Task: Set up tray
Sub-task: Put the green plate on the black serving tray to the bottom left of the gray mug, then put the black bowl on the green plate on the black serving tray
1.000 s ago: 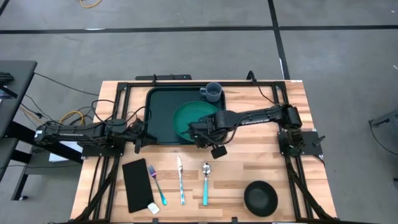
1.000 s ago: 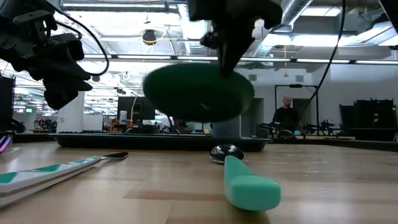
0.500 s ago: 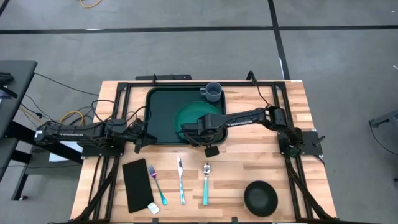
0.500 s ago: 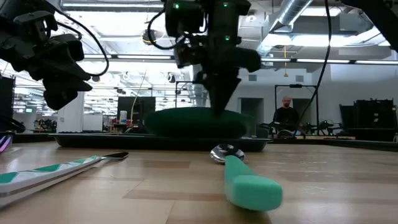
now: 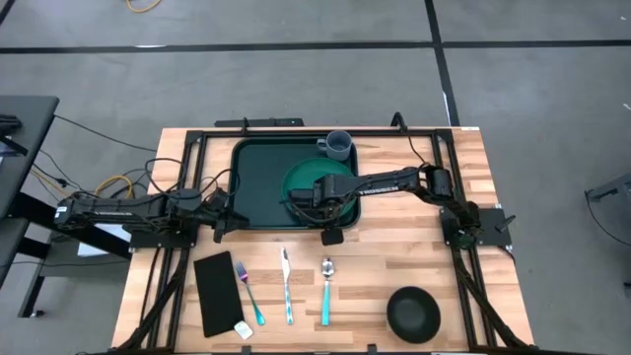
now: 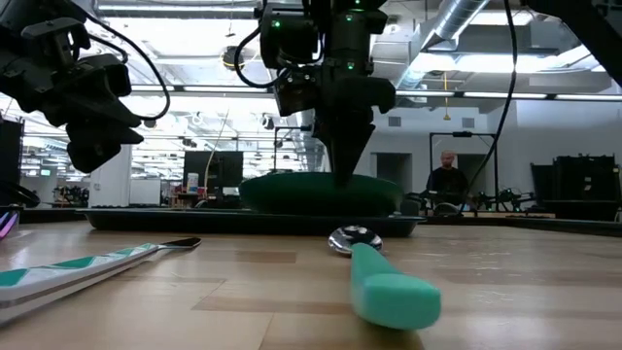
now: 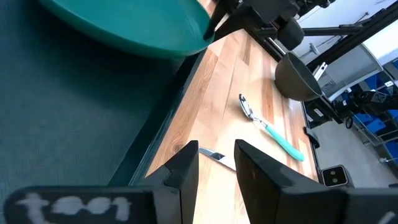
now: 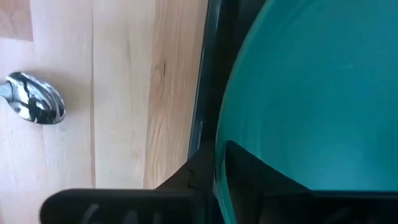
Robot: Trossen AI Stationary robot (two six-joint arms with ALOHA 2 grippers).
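Note:
The dark green tray (image 5: pixel 258 182) lies at the table's far middle. The round green plate (image 5: pixel 325 176) is over the tray's right half, level and low in the low view (image 6: pixel 321 191); whether its base touches the tray floor I cannot tell. My right gripper (image 5: pixel 323 204) is shut on the plate's near rim. My left gripper (image 5: pixel 227 209) hangs open and empty above the tray's near left corner; it also shows in the low view (image 6: pixel 92 146) and in the left wrist view (image 7: pixel 216 158). My right gripper pinches the plate's near rim (image 8: pixel 219 163) between its two fingers, one finger on the plate's upper face (image 8: pixel 261 177) and one outside and under the rim (image 8: pixel 189 177). The fingers point down (image 6: pixel 346 160). The plate sits level, low over the tray.
A blue-grey mug (image 5: pixel 337 146) stands at the tray's far right corner. On the near wood lie a black napkin (image 5: pixel 217 292), a fork (image 5: pixel 250 294), a knife (image 5: pixel 286 286), a teal-handled spoon (image 5: pixel 325 292) and a black bowl (image 5: pixel 412 314).
My right gripper has gone down with the plate. The plate was lifted and tilted well above the tray a second ago; now it is level and low inside the tray's right half.

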